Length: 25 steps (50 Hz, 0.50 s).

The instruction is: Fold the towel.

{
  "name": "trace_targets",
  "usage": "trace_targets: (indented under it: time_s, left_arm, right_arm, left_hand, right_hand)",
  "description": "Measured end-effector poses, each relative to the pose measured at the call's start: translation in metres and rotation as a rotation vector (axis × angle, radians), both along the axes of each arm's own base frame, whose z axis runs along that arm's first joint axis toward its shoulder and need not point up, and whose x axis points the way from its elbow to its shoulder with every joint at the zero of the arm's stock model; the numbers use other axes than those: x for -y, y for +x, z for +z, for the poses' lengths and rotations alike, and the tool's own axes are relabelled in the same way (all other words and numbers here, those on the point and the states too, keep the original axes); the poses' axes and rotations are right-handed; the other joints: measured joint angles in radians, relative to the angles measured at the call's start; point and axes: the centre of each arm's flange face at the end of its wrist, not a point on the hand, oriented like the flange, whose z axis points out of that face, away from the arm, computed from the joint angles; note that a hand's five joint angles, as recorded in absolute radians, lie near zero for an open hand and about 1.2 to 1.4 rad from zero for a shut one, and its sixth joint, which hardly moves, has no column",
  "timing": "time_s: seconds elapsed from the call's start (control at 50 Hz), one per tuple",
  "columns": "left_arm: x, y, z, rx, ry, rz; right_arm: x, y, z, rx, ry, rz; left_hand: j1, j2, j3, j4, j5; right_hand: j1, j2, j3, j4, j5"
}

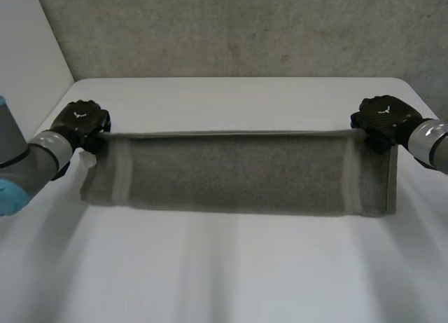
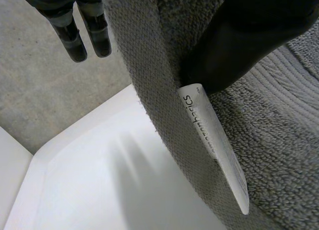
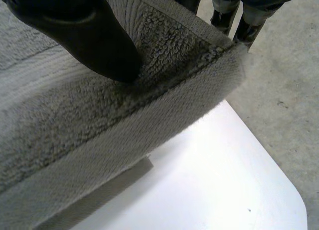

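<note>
Grey towel (image 1: 238, 172) stretched lengthwise, raised by its two upper corners. The top edge is taut and level and the body hangs down toward the white table (image 1: 231, 274). Cannot tell whether the lower edge touches. Pale bands near each end. Left hand (image 1: 82, 120) pinches the left upper corner, its thumb pressed to the cloth just above a white label (image 2: 214, 145). Right hand (image 1: 383, 116) pinches the right upper corner, thumb on the pile, fingers behind. Grey floor (image 1: 231, 29) beyond the table.
</note>
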Motion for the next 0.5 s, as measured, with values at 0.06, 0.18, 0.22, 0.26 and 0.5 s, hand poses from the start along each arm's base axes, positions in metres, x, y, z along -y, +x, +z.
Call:
trace_targets:
  time_s: [0.06, 0.18, 0.22, 0.26, 0.5]
  left_arm:
    - [0.007, -0.003, -0.007, 0.002, 0.004, -0.001]
    - [0.016, -0.007, -0.024, 0.006, 0.025, -0.006]
    - [0.019, -0.008, -0.03, 0.007, 0.033, -0.007]
    - [0.02, -0.008, -0.034, 0.007, 0.038, -0.007]
    - [0.023, -0.01, -0.047, 0.01, 0.054, -0.003]
  right_arm:
    - [0.007, 0.002, -0.01, 0.0, -0.008, -0.003]
    - [0.018, 0.006, -0.029, 0.0, -0.014, -0.004]
    - [0.021, 0.007, -0.035, 0.0, -0.015, -0.002]
    - [0.023, 0.008, -0.04, 0.0, -0.018, 0.0]
    - [0.034, 0.012, -0.06, 0.002, -0.034, -0.029]
  left_hand:
    - [0.0, 0.0, 0.0, 0.0, 0.0]
    - [0.0, 0.0, 0.0, 0.0, 0.0]
    - [0.0, 0.0, 0.0, 0.0, 0.0]
    - [0.0, 0.0, 0.0, 0.0, 0.0]
    - [-0.357, -0.407, 0.0, 0.0, -0.374]
  right_hand:
    - [0.0, 0.0, 0.0, 0.0, 0.0]
    - [0.0, 0.0, 0.0, 0.0, 0.0]
    - [0.0, 0.0, 0.0, 0.0, 0.0]
    - [0.0, 0.0, 0.0, 0.0, 0.001]
    - [-0.611, -0.612, 0.0, 0.0, -0.638]
